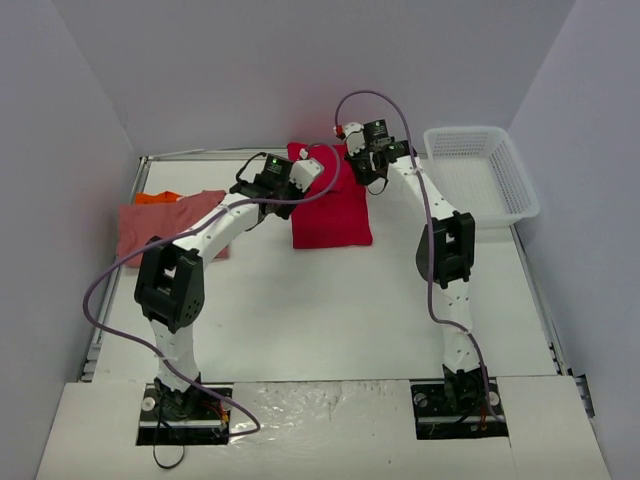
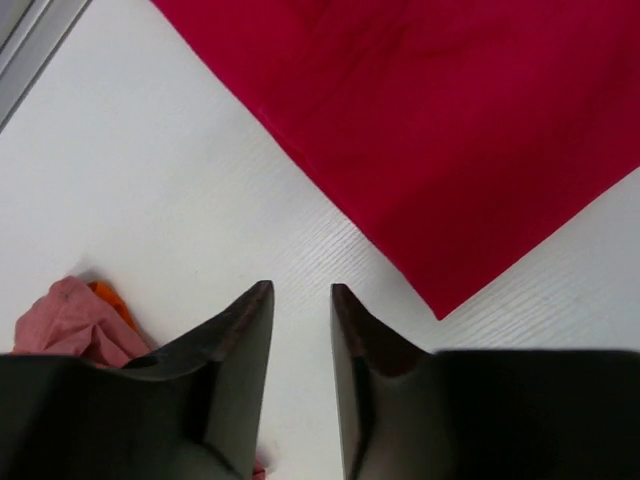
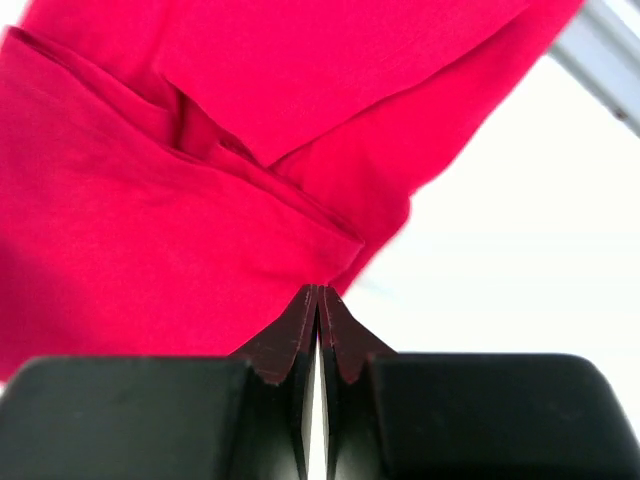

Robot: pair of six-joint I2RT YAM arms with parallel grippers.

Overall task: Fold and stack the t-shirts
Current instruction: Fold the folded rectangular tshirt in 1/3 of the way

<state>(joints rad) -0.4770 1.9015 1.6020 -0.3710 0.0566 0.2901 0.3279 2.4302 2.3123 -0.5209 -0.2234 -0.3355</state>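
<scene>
We read this as mid-fold on the red t-shirt (image 1: 330, 208). It lies as a narrow upright rectangle at the far centre of the table (image 1: 320, 310), w/ its near edge flat and its far end bunched under the two wrists.

Right gripper (image 3: 318, 295): fingers pressed together w/ no gap. The cloth's folded edge runs straight into the tips, so we judge it's pinching a far-right bit of the red shirt. Layers overlap there, prob. a sleeve or hem turned in. We take the hold to be for carrying that end over the body w/o the layers sliding apart.

Left gripper (image 2: 301, 300): a narrow gap between the fingers, nothing in it. It sits over bare table just beside the shirt's left edge, not touching cloth. Likely placed to take the matching corner, so both ends travel together and the fold comes out square.

The salmon-pink t-shirt (image 1: 165, 225) lies folded into a rough rectangle at the table's left side. The orange t-shirt (image 1: 158, 198) peeks out past its far edge, touching it. Both are well apart from the red one and seem to be already folded and stacked.

Containers: one white mesh basket (image 1: 480, 175) at far right, near the right arm but apart from it. Nothing visible inside, and no shirt touches it.
</scene>
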